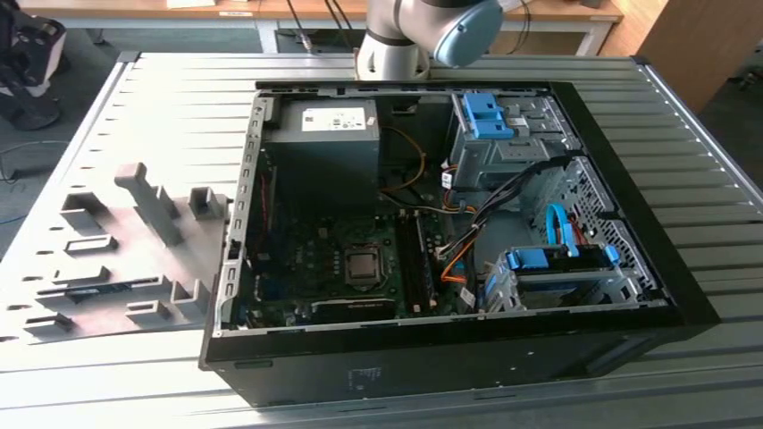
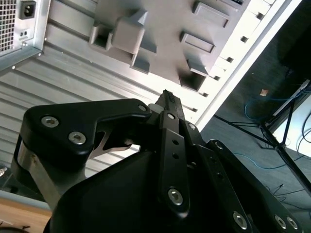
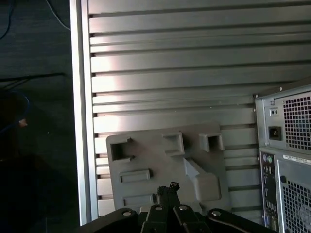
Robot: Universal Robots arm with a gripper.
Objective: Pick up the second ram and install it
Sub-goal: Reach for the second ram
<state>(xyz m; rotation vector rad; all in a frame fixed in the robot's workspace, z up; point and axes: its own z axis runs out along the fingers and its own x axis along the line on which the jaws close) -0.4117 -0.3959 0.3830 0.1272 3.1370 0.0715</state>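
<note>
In the exterior view a long dark strip, the second ram (image 1: 105, 288), lies flat in a slot of the grey holder plate (image 1: 131, 259), at the exterior view's left of the open computer case (image 1: 441, 241). The arm (image 1: 412, 36) rises behind the case. In both wrist views my gripper (image 3: 170, 187) (image 2: 167, 97) hangs high above the table, over the holder plate (image 3: 165, 155) (image 2: 160, 43). Its black fingers (image 2: 171, 141) meet at the tips with nothing between them. The gripper's body hides the plate's near slots in the wrist views.
The case stands on a slatted metal table (image 1: 703, 206); its rear panel (image 3: 286, 160) (image 2: 19, 24) lies beside the plate. Inside are a power supply (image 1: 328, 134), blue drive cages (image 1: 495, 121), cables and dark memory slots (image 1: 412, 259). The table edge (image 3: 80, 121) drops to a floor with cables.
</note>
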